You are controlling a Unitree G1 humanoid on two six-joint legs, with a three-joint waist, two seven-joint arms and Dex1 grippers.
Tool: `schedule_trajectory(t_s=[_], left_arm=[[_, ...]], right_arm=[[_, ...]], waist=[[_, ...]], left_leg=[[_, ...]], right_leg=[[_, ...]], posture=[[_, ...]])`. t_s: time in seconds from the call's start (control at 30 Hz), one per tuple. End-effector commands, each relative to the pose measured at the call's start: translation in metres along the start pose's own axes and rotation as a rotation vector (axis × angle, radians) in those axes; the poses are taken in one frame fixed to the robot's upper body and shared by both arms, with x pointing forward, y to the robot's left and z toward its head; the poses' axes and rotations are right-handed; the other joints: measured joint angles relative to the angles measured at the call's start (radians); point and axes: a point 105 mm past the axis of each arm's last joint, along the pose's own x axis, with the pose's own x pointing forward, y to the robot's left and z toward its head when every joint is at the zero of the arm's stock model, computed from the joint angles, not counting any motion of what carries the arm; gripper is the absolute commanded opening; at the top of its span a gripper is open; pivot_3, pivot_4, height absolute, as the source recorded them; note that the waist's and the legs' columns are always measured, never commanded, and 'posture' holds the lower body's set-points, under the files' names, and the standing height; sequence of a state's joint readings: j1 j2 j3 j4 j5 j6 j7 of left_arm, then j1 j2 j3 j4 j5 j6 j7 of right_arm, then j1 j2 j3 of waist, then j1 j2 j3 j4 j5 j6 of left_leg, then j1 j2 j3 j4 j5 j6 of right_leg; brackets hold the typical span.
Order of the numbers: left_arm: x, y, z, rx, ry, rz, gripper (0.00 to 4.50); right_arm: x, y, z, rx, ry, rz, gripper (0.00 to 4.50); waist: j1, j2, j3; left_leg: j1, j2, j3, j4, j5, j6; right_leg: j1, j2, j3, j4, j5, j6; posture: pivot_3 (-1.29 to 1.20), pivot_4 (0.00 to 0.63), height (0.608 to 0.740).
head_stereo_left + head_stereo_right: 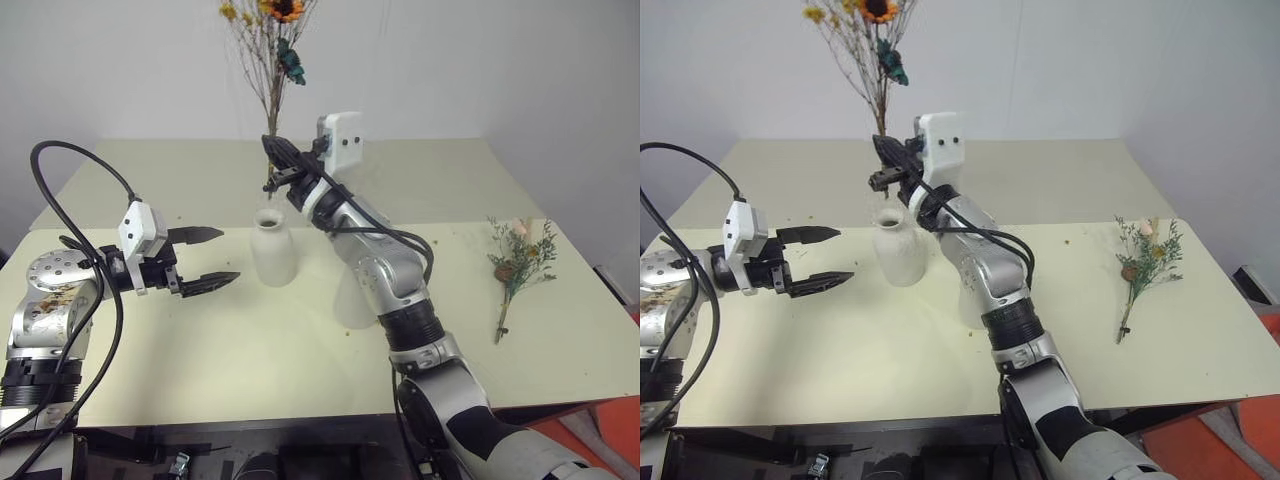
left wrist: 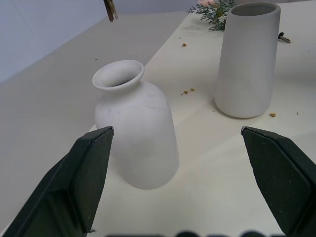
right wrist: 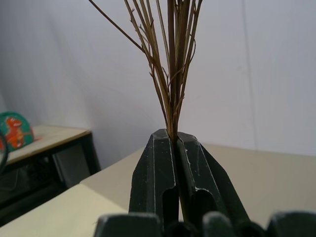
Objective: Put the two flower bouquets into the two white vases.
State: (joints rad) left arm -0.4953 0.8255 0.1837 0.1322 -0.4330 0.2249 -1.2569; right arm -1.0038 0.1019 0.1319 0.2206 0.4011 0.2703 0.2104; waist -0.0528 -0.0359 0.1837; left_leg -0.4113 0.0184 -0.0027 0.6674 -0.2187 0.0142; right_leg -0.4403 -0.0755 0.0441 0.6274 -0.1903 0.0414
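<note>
Nearest, the left gripper (image 1: 212, 258) hangs with jaws apart, empty, beside the bottle-shaped vase (image 1: 272, 247). Above that vase's mouth the right gripper (image 1: 283, 161) has its jaws clamped on the stems of the yellow-orange bouquet (image 1: 268, 40), held upright and not yet lowered in. One grey-green bouquet (image 1: 517, 262) lies on the worktop (image 1: 230, 350), well apart. Both vases, counting the cylinder vase (image 2: 247, 59), stand empty: two bouquets, two vases, neither placed.

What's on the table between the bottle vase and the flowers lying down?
The tall wide-mouthed vase stands between the bottle vase and the lying bouquet; the left wrist view shows it best.
</note>
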Motion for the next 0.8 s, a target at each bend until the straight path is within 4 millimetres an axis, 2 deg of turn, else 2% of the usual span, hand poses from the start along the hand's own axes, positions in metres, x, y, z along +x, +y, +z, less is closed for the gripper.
schedule_trajectory(t_s=[0.03, 0.47, 0.77, 0.8], left_arm=[[-0.002, 0.002, 0.012, 0.045, -0.009, 0.001, 4.50], [-0.004, 0.000, 0.012, 0.039, -0.008, 0.002, 4.50], [-0.004, -0.001, 0.010, 0.032, -0.005, 0.002, 4.50], [-0.005, -0.001, 0.009, 0.031, -0.005, 0.003, 4.50]], right_arm=[[0.010, 0.045, 0.001, 0.096, -0.047, 0.095, 0.01], [0.012, 0.026, -0.025, 0.066, -0.003, 0.031, 0.01], [0.012, 0.026, -0.029, 0.071, 0.007, 0.010, 0.01], [0.011, 0.029, -0.030, 0.081, 0.015, 0.036, 0.28]], waist=[[-0.002, 0.000, 0.000], [-0.014, 0.000, 0.000], [-0.016, 0.000, 0.000], [-0.016, 0.000, 0.000]], left_leg=[[0.000, 0.000, 0.000, 0.000, 0.000, 0.000], [0.000, 0.000, 0.000, 0.000, 0.000, 0.000], [0.000, 0.000, 0.000, 0.000, 0.000, 0.000], [0.000, 0.000, 0.000, 0.000, 0.000, 0.000]], right_leg=[[0.000, 0.000, 0.000, 0.000, 0.000, 0.000], [0.000, 0.000, 0.000, 0.000, 0.000, 0.000], [0.000, 0.000, 0.000, 0.000, 0.000, 0.000], [0.000, 0.000, 0.000, 0.000, 0.000, 0.000]], posture=[[0.00, 0.150, 0.740], [0.00, 0.150, 0.740], [0.00, 0.150, 0.740], [0.00, 0.150, 0.740]])
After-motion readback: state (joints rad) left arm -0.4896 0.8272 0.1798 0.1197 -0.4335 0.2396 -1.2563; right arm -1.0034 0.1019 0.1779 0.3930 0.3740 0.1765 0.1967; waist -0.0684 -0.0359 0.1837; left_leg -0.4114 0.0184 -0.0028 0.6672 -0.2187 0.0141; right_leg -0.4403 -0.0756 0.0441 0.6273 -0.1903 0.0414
